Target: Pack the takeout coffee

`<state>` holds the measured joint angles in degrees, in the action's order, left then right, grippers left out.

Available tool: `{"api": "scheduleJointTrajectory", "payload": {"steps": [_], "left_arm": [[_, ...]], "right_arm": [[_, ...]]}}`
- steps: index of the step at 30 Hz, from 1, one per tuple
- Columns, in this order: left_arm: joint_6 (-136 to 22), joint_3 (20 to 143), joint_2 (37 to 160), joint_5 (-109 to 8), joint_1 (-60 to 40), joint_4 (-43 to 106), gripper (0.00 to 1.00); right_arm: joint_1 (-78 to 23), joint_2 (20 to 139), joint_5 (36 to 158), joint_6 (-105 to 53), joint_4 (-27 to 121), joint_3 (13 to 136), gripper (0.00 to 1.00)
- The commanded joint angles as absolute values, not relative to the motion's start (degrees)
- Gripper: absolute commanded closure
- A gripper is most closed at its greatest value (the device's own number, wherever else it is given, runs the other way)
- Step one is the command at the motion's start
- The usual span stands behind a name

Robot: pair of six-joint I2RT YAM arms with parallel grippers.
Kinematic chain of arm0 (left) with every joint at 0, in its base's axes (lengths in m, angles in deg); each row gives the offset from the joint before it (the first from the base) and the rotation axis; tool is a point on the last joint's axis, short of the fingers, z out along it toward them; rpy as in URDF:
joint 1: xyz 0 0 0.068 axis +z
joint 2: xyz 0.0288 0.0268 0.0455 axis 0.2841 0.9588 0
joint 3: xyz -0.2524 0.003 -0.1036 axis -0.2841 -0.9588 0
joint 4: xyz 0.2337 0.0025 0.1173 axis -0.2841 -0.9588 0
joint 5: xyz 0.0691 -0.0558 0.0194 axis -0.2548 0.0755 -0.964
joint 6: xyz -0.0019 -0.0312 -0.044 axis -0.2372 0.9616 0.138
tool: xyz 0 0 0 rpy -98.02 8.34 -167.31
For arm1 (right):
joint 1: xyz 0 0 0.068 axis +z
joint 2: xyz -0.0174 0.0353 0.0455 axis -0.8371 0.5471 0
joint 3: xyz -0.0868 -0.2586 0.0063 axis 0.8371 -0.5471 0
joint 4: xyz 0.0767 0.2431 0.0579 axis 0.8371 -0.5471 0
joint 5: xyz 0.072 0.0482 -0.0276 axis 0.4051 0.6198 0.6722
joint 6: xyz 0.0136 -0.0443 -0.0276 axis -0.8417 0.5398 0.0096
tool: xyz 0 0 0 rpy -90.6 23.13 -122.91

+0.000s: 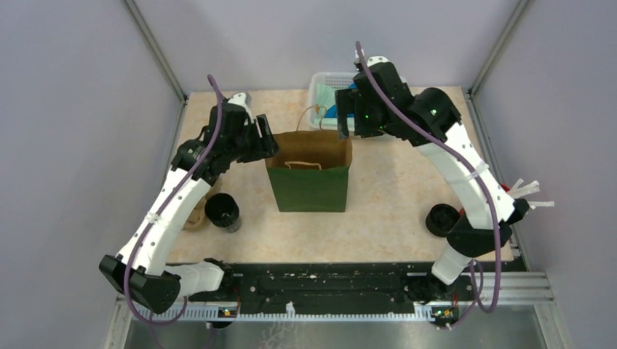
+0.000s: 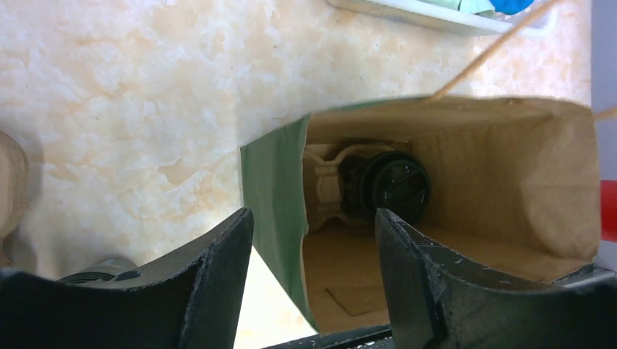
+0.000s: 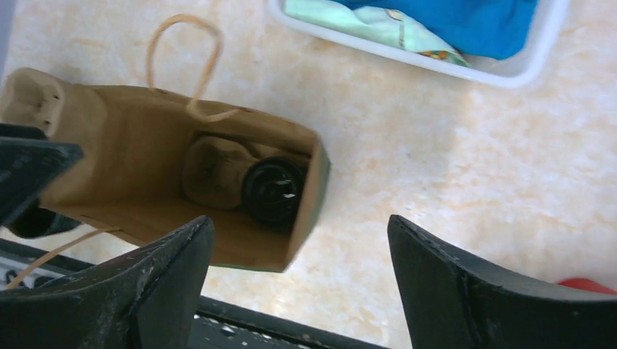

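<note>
A green paper bag (image 1: 309, 190) stands open mid-table. Inside it, one takeout coffee (image 2: 389, 185), black with a ridged lid, sits in a tan cardboard tray (image 2: 324, 182); the right wrist view shows the same cup (image 3: 273, 190) in the bag (image 3: 124, 145). Another black cup (image 1: 223, 211) stands on the table left of the bag, and a third (image 1: 441, 218) by the right arm. My left gripper (image 1: 265, 140) is open, its fingers either side of the bag's left wall (image 2: 273, 182). My right gripper (image 1: 348, 118) hangs open above the bag's far right corner, holding nothing.
A white basket (image 1: 324, 81) with blue and green cloth sits behind the bag. A red cup with white sticks (image 1: 525, 193) stands at the right edge. A tan cardboard piece (image 1: 193, 216) lies by the left cup. The bag's paper handle (image 3: 182, 51) loops outward.
</note>
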<state>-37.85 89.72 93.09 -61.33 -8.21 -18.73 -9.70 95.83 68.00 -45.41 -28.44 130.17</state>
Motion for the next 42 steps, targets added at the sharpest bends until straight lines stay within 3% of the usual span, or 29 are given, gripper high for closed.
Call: {"api": "scheduleJointTrajectory", "payload": {"steps": [1,7,13,24,33,42], "left_arm": [[-41.4,93.25,90.95,-61.33,-7.93,-18.8,0.29],[-44.17,95.88,88.98,-59.58,-7.91,-20.05,0.19],[-46.98,97.97,86.47,-54.44,-7.93,-19.99,0.13],[-49.52,101.68,88.02,-46.79,-8.02,-24.51,0.12],[-48.78,105.54,93.29,-42.42,-8.02,-27.23,0.14],[-47.34,106.69,95.58,-40.42,-8.02,-27.93,0.15]], "right_arm": [[-9.63,89.61,62.33,-42.22,-33.39,127.82,0.1],[-14.4,80.34,52.12,-47.51,-32.86,117.16,0.09],[-33.45,73.33,45.66,-62.14,-34.36,99.35,0.12],[-42.82,79.55,30.36,-67.48,-38.38,85.71,0.15],[-47.74,76.42,31.45,-61.65,-30.52,82.61,0.21],[-62.41,71.69,36.98,-61.6,-23.25,81.45,0.26]]}}
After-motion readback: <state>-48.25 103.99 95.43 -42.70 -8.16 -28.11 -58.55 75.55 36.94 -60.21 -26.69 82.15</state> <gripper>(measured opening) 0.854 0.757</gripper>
